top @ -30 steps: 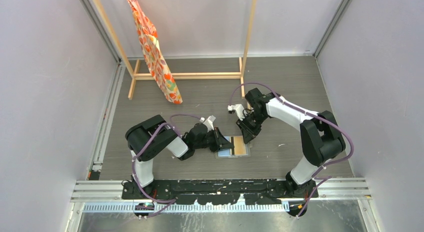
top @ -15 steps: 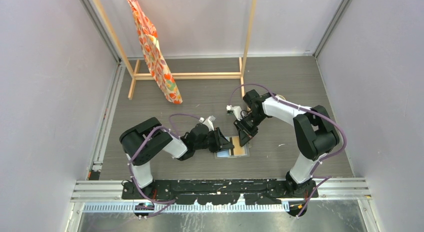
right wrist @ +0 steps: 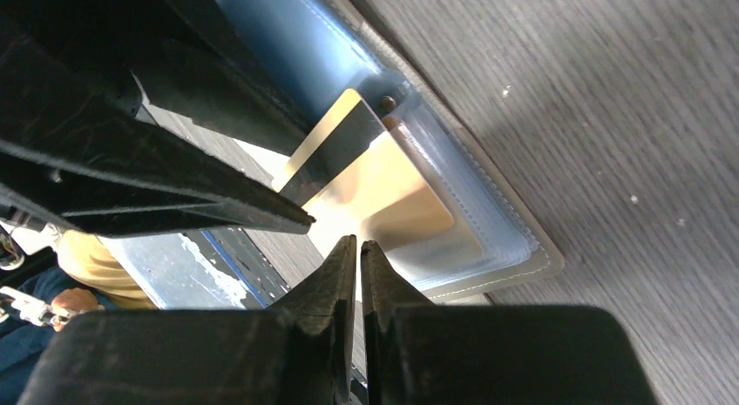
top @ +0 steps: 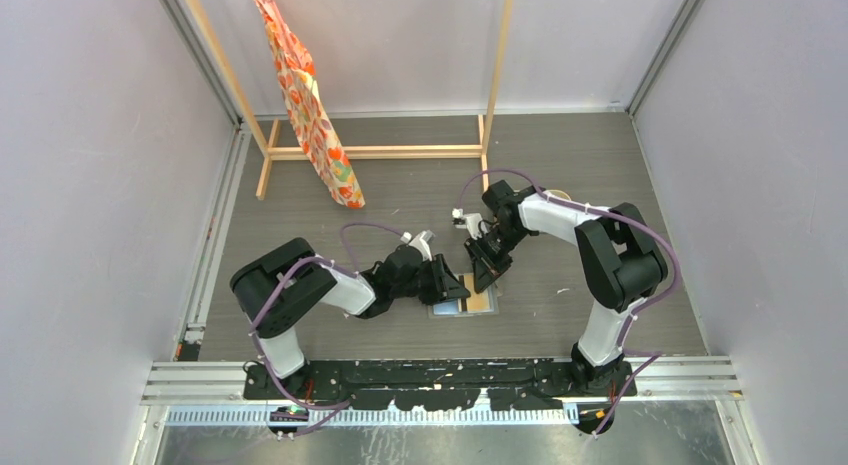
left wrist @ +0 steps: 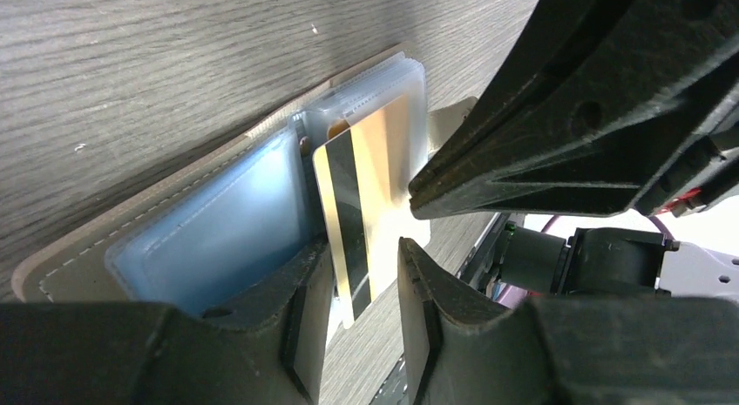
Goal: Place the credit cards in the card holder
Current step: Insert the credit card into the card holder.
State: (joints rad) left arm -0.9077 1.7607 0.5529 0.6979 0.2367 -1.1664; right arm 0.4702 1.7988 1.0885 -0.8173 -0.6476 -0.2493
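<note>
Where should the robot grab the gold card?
Grab the gold card by its bare end sticking out of the card holder, coming from the left gripper's side. The other end is tucked in the pocket, so only this end is free.

We get bright, even overhead light in the top view; only soft, short shadows fall on the counter [top: 400, 185], walls [top: 90, 185] lean out at the edges. Wrist views: glare washes out the gold credit card [left wrist: 383, 152], left hand [left wrist: 359, 279] and right hand [right wrist: 358, 257] are dark, blurry up close; wood grain is sharp.
</note>
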